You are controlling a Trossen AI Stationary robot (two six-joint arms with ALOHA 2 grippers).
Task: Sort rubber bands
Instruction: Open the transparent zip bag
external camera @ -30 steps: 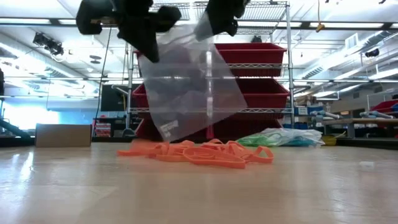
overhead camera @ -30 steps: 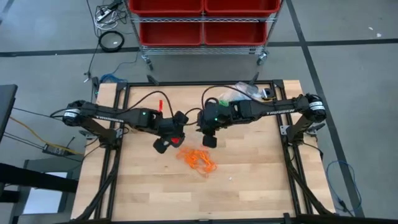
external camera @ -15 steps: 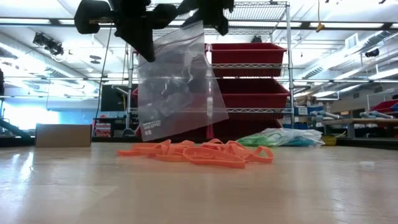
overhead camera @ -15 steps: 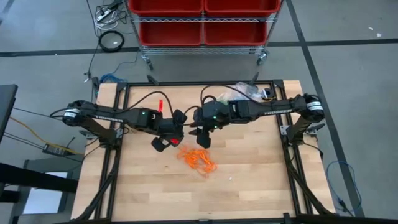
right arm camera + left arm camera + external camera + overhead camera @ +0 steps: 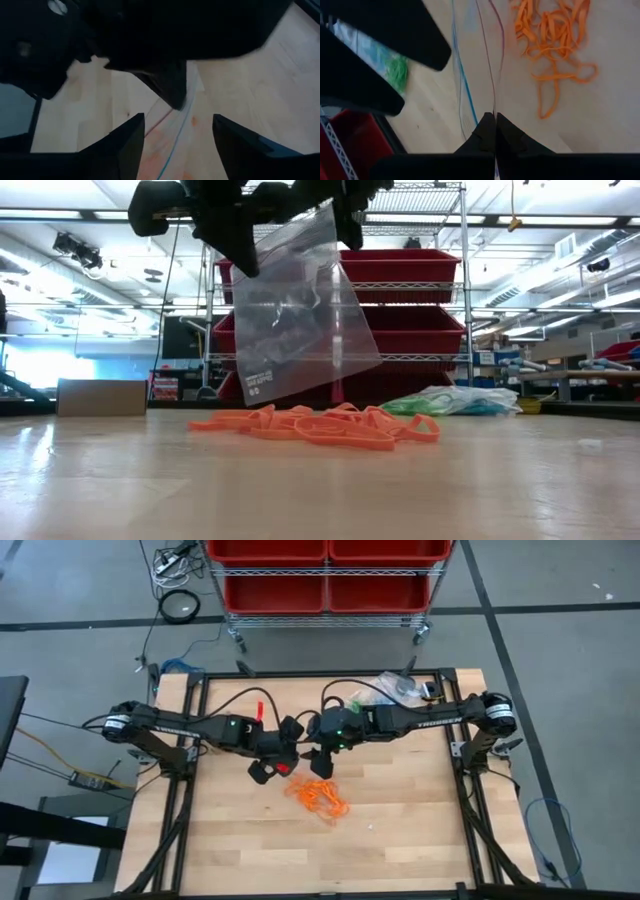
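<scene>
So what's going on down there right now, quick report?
Left hand shut on clear bag, held above table. Right hand open beside bag's top edge. Orange rubber bands piled loose underneath. Nothing blocking.

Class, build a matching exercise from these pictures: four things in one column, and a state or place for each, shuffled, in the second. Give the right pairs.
1. left gripper
2. right gripper
3. orange rubber bands
4. clear bag

A. lying in a pile on the table
B. open
C. hanging above the table
D. shut on the clear bag's edge

Pairs: 1-D, 2-B, 3-A, 4-C
</scene>
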